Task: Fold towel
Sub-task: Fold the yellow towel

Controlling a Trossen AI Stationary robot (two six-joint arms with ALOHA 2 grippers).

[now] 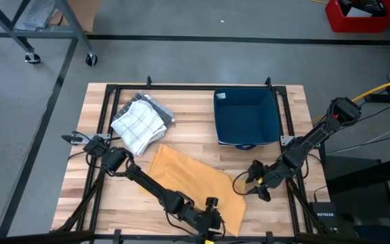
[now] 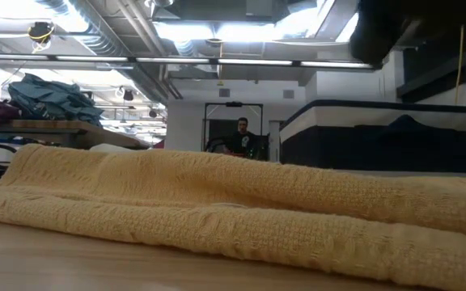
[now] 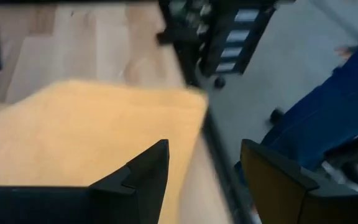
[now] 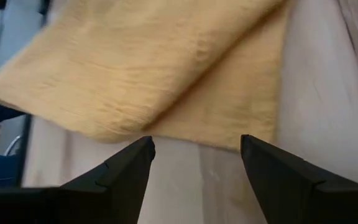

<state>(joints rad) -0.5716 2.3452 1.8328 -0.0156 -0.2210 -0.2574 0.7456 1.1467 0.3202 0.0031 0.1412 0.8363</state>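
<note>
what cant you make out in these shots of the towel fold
- Yellow towel: the low view sits so close that its ends run off both edges.
- White checked cloth: shows in the high view only, too small to count its layers.
- Blue bin: the high view seems to show it empty, but its near wall shades part of the floor.
- Person: low view, far off, mostly hidden by the towel.
</note>
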